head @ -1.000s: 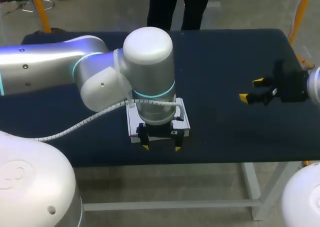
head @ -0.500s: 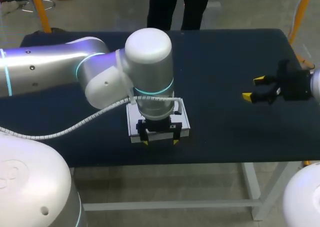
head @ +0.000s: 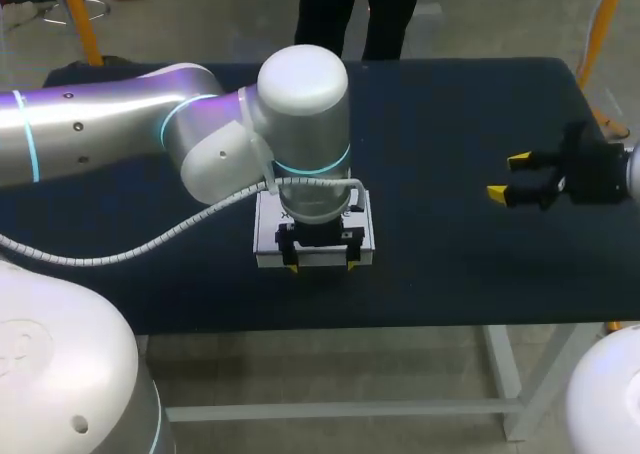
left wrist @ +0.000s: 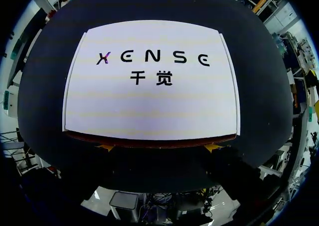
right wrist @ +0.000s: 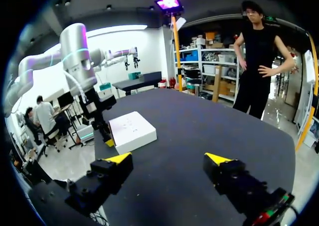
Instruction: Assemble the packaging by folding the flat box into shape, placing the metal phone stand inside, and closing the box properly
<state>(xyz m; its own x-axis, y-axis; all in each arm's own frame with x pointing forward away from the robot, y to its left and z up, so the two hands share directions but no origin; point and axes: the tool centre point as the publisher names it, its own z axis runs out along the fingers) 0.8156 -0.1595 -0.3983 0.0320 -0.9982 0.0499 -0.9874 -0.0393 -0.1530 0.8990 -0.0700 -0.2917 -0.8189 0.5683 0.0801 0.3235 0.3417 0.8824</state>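
Head view: my left gripper, fingers spread, sits at the white box's 6 o'clock edge, pushing the box away across the table; my right gripper hangs agape at 3 o'clock, out of the way.

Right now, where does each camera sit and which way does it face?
Head view: above and behind, looking down on the table; left gripper and right gripper show.
Left wrist view: on that wrist, facing down onto the white box; its yellow tips show.
Right wrist view: on that wrist, facing across the table; the right gripper shows, open.
All three share the box.
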